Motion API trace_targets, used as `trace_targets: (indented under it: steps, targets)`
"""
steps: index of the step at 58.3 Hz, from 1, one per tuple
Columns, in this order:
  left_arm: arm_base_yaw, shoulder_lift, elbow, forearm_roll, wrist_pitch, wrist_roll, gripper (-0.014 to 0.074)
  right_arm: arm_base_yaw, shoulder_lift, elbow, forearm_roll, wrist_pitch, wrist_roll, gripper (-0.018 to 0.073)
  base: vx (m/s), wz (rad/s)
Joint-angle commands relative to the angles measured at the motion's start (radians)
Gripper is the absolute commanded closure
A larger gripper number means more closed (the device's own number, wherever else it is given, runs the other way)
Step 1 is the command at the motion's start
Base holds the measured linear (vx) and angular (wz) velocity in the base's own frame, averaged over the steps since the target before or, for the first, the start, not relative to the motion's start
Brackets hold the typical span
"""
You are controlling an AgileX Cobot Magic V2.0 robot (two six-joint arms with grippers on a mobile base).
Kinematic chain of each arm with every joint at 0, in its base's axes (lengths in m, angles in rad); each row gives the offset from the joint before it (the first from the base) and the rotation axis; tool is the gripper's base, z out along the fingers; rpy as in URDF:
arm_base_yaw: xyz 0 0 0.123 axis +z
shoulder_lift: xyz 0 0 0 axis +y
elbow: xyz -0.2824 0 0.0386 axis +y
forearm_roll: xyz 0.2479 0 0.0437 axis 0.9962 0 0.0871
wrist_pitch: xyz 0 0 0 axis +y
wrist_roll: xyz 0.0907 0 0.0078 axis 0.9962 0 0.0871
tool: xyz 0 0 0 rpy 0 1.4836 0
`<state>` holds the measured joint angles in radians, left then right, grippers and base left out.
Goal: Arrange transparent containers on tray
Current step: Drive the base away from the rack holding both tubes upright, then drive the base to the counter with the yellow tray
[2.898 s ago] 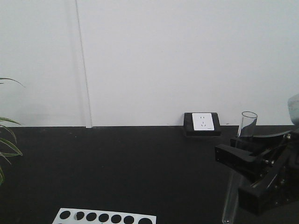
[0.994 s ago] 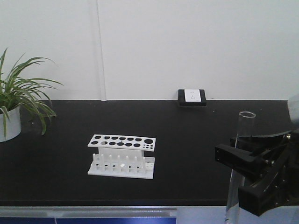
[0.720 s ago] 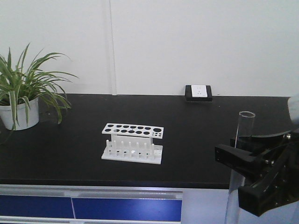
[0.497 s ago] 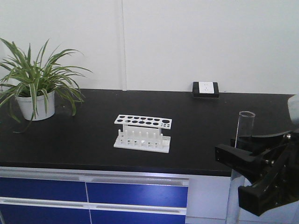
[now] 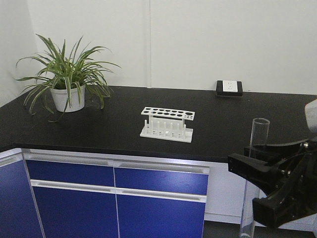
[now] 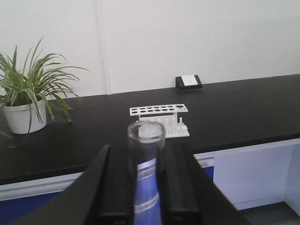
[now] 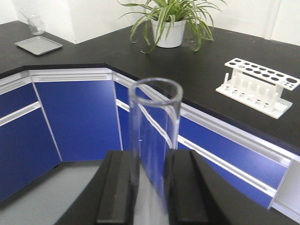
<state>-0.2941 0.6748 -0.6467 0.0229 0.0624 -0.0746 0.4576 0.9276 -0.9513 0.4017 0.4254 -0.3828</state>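
The left claw (image 6: 145,157) and right claw (image 7: 152,161) each gripped a test tube (image 6: 146,133) as the rack (image 5: 167,124) receded far ahead, suggesting transit to the unseen tray.

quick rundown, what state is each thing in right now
left gripper: shut on a glass tube, held upright
right gripper: shut on a second tube, upright
white rack: standing on the counter, holes empty
plant: upright in its pot
cabinet drawers: shut
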Motion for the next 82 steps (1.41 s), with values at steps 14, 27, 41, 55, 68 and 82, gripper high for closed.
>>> trace_targets:
  steps: [14, 27, 41, 55, 68, 82]
  targets:
    - [-0.006, -0.002, -0.034, -0.006, -0.081, -0.009, 0.0457, -0.007, -0.009, -0.036, 0.012, -0.073, -0.010, 0.0487, -0.25, 0.10]
    - [-0.006, -0.002, -0.034, -0.006, -0.081, -0.009, 0.0457, -0.007, -0.009, -0.036, 0.012, -0.073, -0.010, 0.0487, -0.23, 0.11]
    - [-0.006, -0.002, -0.034, -0.006, -0.081, -0.009, 0.0457, -0.007, -0.009, -0.036, 0.012, -0.073, -0.010, 0.0487, -0.19, 0.22]
    - [-0.006, -0.002, -0.034, -0.006, -0.081, -0.009, 0.0457, -0.007, -0.009, -0.036, 0.012, -0.073, -0.010, 0.0487, -0.13, 0.42]
    - [-0.006, -0.002, -0.034, -0.006, -0.081, -0.009, 0.0457, -0.007, -0.009, -0.036, 0.012, -0.073, -0.010, 0.0487, -0.10, 0.50]
    - [-0.006, -0.002, -0.034, -0.006, -0.081, -0.009, 0.0457, -0.007, -0.009, -0.036, 0.012, -0.073, -0.010, 0.0487, -0.08, 0.56]
